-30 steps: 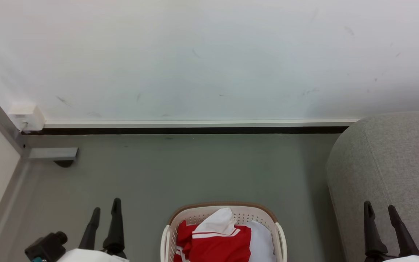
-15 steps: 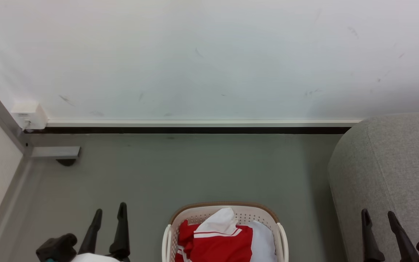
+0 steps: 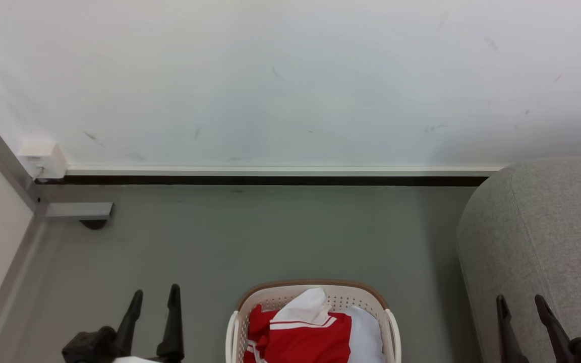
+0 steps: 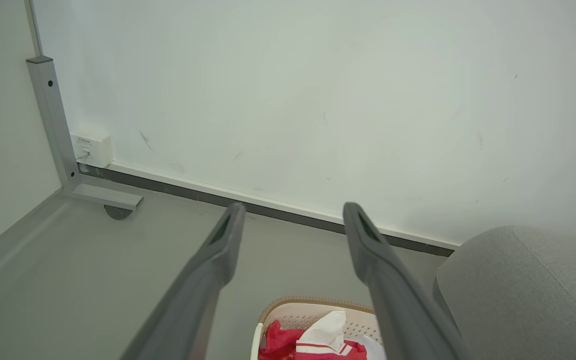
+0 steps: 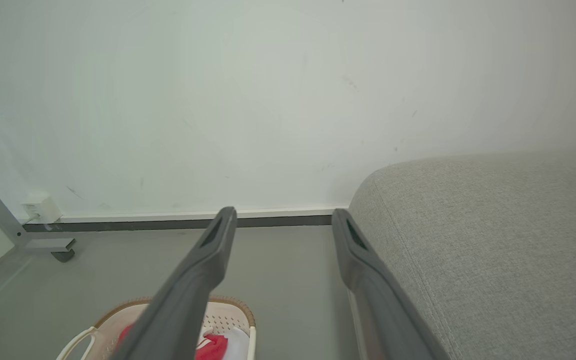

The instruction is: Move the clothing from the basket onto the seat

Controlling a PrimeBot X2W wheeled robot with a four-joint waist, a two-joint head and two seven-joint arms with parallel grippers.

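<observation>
The red garment (image 3: 306,337) with white stripes lies crumpled inside the basket (image 3: 233,330), a white panel of it folded up on top. The basket stands on the grey floor (image 3: 270,232) at the bottom middle of the head view. A plain white cloth (image 3: 368,333) lies in the basket too, touching the garment on its right side. The grey sofa (image 3: 547,227) stands to the right of the basket, near it but apart, with a strip of floor between them. The left end effector (image 3: 155,291) hangs over the floor to the left of the basket with its two dark fingers spread wide and nothing between them (the left wrist view shows the gap plainly). The right end effector (image 3: 519,300) hangs over the sofa's rounded edge, fingers likewise wide apart and empty. Behind stands a white wall (image 3: 290,75) with faint scuffs, with a small white socket box (image 3: 41,159) beside a grey metal post (image 3: 3,156) at the left.
</observation>
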